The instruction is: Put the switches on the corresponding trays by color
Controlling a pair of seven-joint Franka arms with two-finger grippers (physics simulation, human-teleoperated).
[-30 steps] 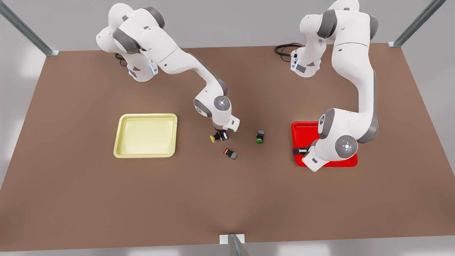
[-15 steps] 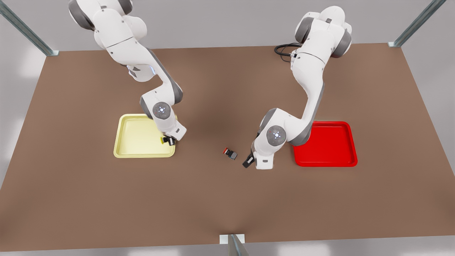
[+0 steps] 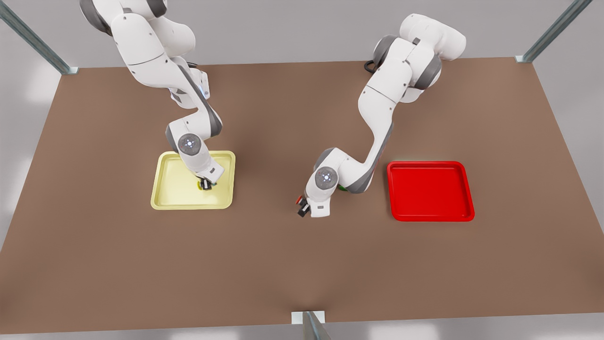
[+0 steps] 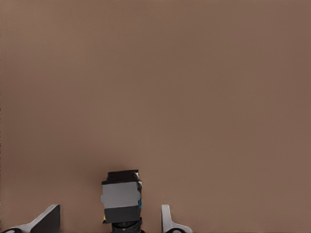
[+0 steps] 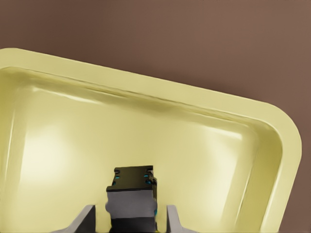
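yellow tray [image 3: 170, 189] now has the right gripper [image 3: 205, 184] hanging over it, and half a second ago that gripper was only at the tray's edge. it is carrying the yellow switch [image 3: 201, 185], squeezing the dark body [image 5: 131, 198] between its fingers [image 5: 172, 217], well inside the pale rim. so this switch is nearly home and, i think, only needs letting go.

the left gripper [image 3: 302, 208] is coming in too. a moment ago it was beside the red switch [image 3: 299, 200], and now it is right over it on the brown table [image 3: 302, 264]. in its wrist view the grey body [image 4: 121, 200] is sitting between the spread fingers [image 4: 166, 219], which are not pinching it yet. the red tray [image 3: 465, 189] is waiting well apart, toward the front view's right. the green switch [image 3: 340, 188] is peeking out from behind that arm.
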